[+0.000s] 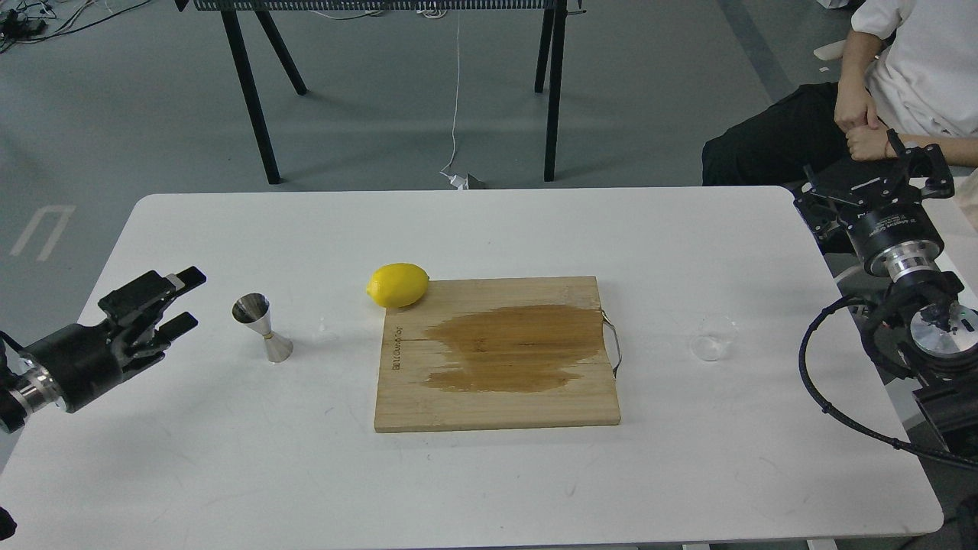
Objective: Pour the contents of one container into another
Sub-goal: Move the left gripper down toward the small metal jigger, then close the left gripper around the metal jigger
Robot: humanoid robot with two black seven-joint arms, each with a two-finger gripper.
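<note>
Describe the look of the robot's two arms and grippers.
Both arms are matte black with silver metal rings at the wrist. The left gripper has two blocky black fingers. The right gripper is black too, small white lettering on its cylindrical body, with a thick black cable looping beside it.

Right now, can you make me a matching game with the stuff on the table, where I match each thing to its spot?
Things:
1. lemon
2. jigger
3. clear cup
4. wet dark stain

Places:
A. on the white table, right of the cutting board
B. spread across the middle of the board
C. at the board's far left corner
D. standing near the left gripper

Pairs: 1-C, 2-D, 3-A, 4-B
</note>
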